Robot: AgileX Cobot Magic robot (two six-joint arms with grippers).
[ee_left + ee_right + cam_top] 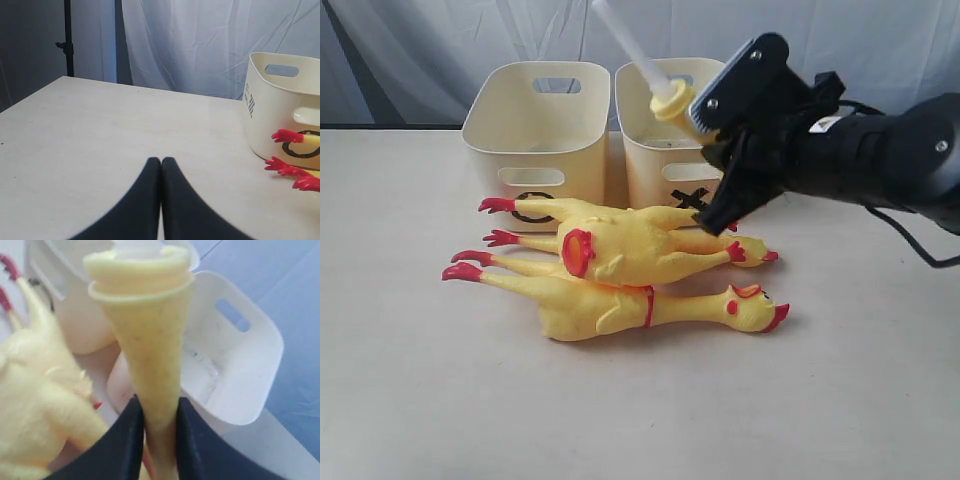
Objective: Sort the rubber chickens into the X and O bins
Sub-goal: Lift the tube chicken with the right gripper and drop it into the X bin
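Observation:
Three yellow rubber chickens with red feet lie side by side before the bins: front chicken [620, 305], middle chicken [630, 250], rear chicken [610, 214]. The cream O bin [535, 120] stands left of the X bin [645, 150]. My right gripper [704, 118] is shut on a yellow rubber neck [150, 345] that ends in a rim with a white tube [620, 35]; it is separate from the three chickens. It hangs over the X bin's [250, 365] front wall. My left gripper [161, 161] is shut and empty over bare table, left of the O bin [275, 115]. It is out of the exterior view.
A white curtain [440, 50] hangs behind the table. A dark stand [68, 40] rises past the table's far left corner. The right arm's black body [880, 155] and cable reach in from the right above the tabletop [640, 410].

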